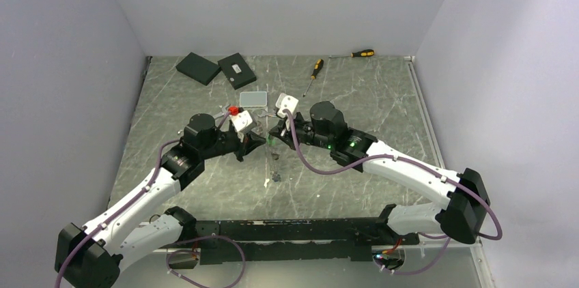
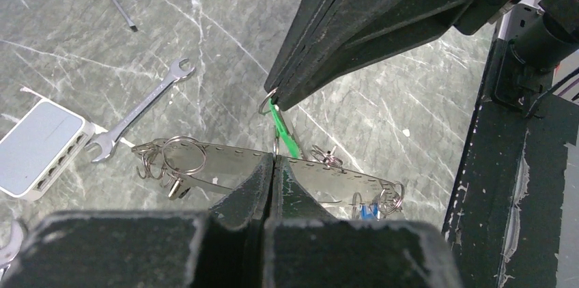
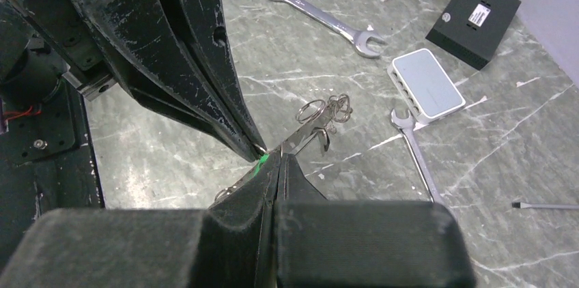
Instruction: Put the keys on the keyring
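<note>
My two grippers meet tip to tip over the table's middle. The left gripper (image 1: 257, 140) (image 2: 274, 160) is shut on the keyring (image 2: 328, 173), a long flat silvery strip with a row of holes that hangs down to the table (image 1: 267, 164). The right gripper (image 1: 274, 131) (image 3: 278, 157) is shut on the green-tagged key (image 2: 285, 130), pinching its small ring right above the left jaws. A green sliver (image 3: 261, 160) shows beside the right fingertips. Small rings and keys (image 2: 171, 158) hang at the strip's left end, and a blue-tagged key (image 2: 369, 211) at its right end.
Two silver wrenches (image 3: 321, 18) (image 3: 416, 158) and a white network switch (image 3: 427, 83) (image 1: 254, 99) lie behind the grippers. Two black boxes (image 1: 198, 67) (image 1: 237, 69) and two yellow-and-black screwdrivers (image 1: 314, 73) (image 1: 360, 53) lie near the back wall.
</note>
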Action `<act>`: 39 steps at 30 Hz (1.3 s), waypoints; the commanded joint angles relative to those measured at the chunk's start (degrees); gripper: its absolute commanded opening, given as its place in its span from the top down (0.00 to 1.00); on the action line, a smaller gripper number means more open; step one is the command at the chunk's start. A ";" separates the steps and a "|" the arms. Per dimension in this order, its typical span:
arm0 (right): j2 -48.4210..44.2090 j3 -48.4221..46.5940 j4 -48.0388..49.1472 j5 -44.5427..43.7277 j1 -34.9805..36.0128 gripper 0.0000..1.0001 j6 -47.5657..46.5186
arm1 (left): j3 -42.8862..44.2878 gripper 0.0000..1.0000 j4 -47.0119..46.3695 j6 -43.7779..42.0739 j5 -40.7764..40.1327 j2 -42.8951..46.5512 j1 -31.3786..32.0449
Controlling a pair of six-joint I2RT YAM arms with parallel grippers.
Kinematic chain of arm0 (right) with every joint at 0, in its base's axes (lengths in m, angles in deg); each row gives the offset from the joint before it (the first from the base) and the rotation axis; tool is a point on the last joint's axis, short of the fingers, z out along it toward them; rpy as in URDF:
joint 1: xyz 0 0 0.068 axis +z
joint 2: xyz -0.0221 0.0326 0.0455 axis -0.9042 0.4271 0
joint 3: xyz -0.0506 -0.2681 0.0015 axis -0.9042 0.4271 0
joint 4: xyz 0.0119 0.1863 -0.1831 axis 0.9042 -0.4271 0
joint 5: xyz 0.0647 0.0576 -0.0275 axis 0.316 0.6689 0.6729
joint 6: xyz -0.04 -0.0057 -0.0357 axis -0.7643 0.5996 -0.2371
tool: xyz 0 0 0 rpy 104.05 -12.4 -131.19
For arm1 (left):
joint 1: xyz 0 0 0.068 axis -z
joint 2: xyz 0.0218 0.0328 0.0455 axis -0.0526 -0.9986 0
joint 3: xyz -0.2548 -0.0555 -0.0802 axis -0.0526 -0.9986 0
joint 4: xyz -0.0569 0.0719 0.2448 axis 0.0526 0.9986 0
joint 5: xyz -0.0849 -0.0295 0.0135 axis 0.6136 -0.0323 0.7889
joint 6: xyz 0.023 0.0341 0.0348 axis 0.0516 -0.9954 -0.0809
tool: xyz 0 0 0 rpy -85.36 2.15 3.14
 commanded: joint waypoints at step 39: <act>-0.31 0.86 1.84 6.12 -0.09 1.00 3.47 | 0.48 1.00 -0.33 -11.77 -10.14 5.23 6.02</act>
